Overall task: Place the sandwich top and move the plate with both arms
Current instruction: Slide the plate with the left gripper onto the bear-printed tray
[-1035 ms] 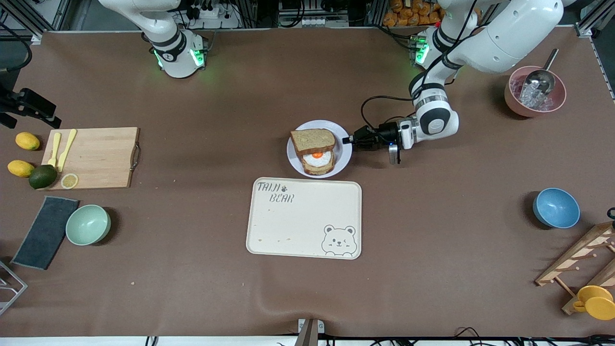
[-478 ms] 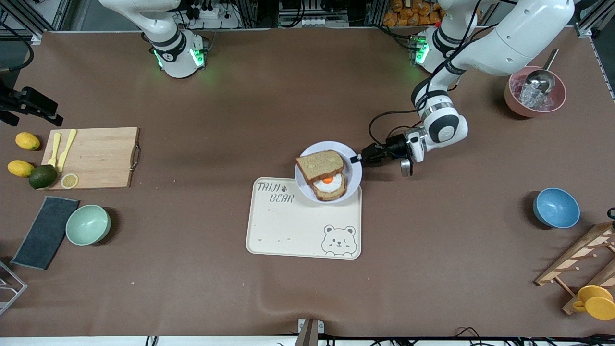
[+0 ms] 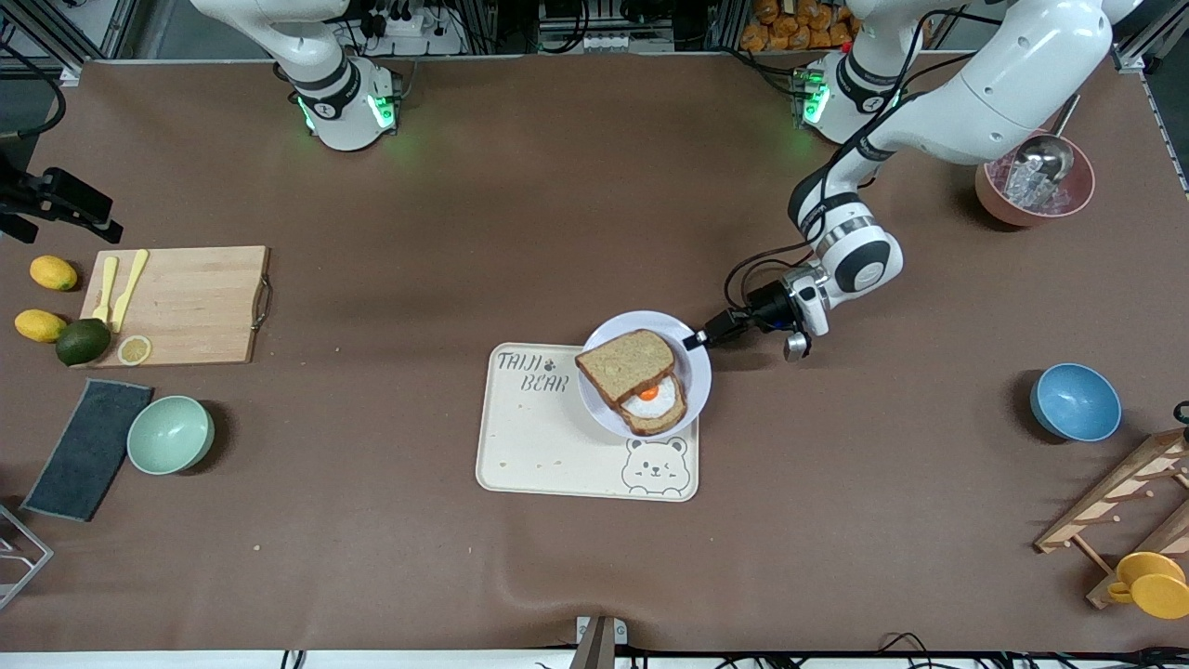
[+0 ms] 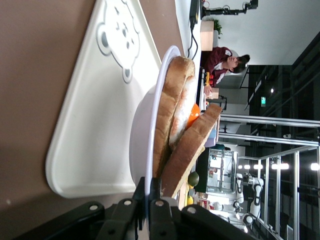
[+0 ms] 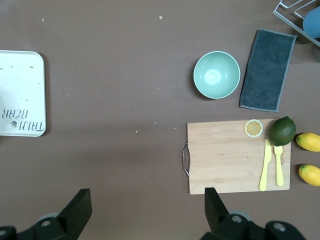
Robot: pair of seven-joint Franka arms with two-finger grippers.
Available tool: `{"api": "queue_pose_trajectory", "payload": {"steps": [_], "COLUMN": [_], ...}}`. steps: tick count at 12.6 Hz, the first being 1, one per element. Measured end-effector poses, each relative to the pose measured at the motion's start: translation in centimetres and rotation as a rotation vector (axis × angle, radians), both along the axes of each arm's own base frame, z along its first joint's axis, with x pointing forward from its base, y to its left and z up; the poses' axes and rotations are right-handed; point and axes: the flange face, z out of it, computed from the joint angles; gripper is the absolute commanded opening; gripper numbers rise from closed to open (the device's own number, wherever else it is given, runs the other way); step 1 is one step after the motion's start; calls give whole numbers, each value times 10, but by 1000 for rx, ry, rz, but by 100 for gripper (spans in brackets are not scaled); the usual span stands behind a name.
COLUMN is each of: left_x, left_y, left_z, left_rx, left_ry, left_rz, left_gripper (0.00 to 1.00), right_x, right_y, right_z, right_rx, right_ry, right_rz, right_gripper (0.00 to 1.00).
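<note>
Plate point(image 3: 604, 404), pinched at its rim by the left gripper point(image 3: 695, 340) and carried over the bear-print tray point(image 3: 548, 446), is seen with the sandwich top point(image 3: 628, 363) skewed and liable to slide off, while the right gripper point(image 5: 145, 212) waits wide open.

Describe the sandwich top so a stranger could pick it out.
Find the cream rectangular bear-print tray mid-table; over its corner is a small round pale plate. The sandwich top is the bare brown bread slice leaning askew on the egg-topped slice.
</note>
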Motion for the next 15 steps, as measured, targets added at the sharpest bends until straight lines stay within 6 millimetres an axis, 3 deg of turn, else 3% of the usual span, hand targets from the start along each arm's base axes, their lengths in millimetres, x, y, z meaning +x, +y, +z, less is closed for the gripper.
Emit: {"api": "queue_pose_trajectory", "payload": {"steps": [15], "left_x": [28], "left_y": [-12], "left_z": [-26], "left_rx": [53], "left_ry": [23], "left_rz": [28], "left_gripper": [0], "right_x": [-1], "right_y": [0], "right_z": [-2], "right_rx": [1], "right_ry": [13], "right_rz": [0], "right_gripper": [100]}}
